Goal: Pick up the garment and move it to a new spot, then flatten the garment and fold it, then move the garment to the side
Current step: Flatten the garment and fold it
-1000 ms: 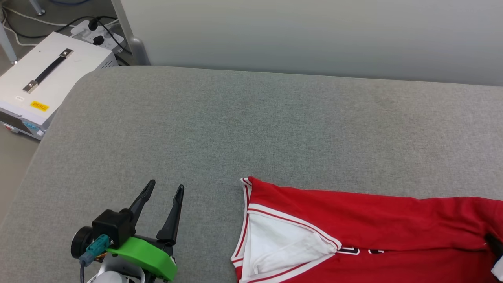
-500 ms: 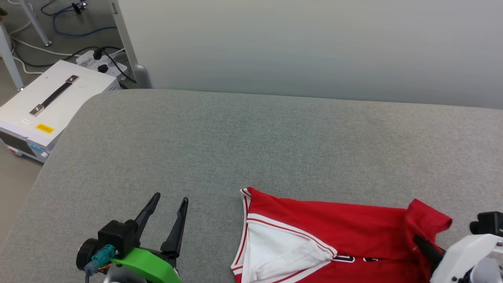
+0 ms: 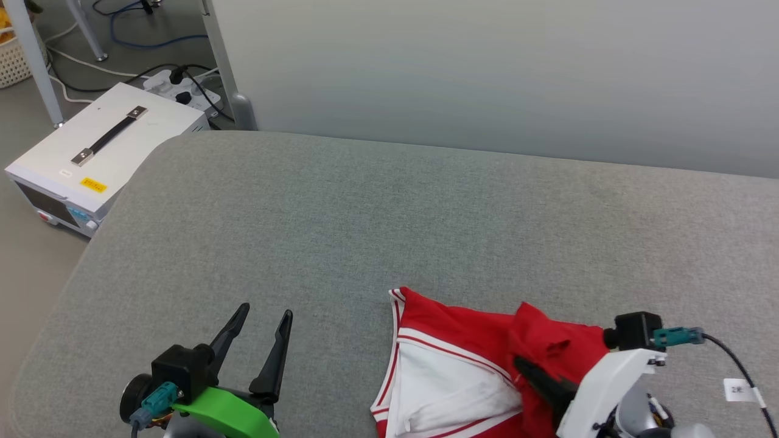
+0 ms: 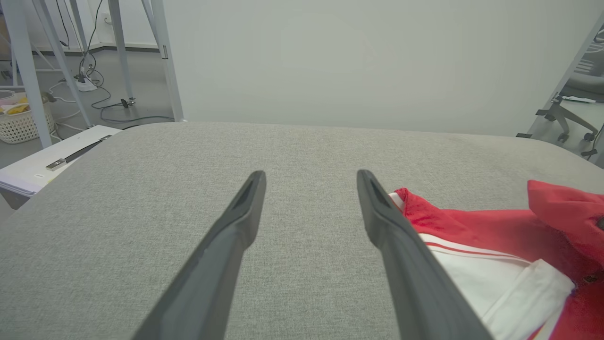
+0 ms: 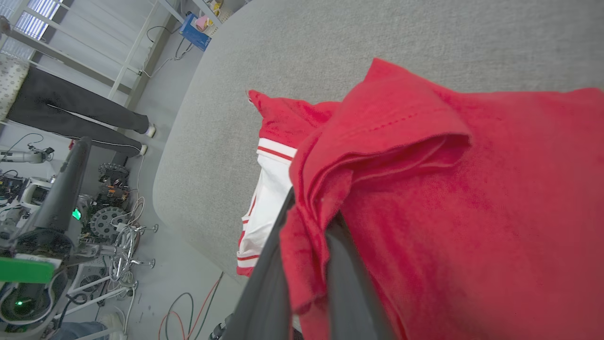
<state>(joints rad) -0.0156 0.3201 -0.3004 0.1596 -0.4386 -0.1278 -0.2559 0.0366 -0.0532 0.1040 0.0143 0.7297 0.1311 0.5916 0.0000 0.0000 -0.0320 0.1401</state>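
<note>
The garment [image 3: 453, 331] is seen bunched at the near edge of the grey cushion [image 3: 365, 213], with a raised red fold pinched between the closed fingers of the right gripper [image 3: 523, 365]. The left gripper [image 3: 265, 311] is spread wide and empty above the cushion's near left part.

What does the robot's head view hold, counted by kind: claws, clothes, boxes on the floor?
Grippers: 2, the left gripper open, the right gripper shut on the garment
Garments: 1
Boxes: 1, the white box on the floor
Total: 4
</note>
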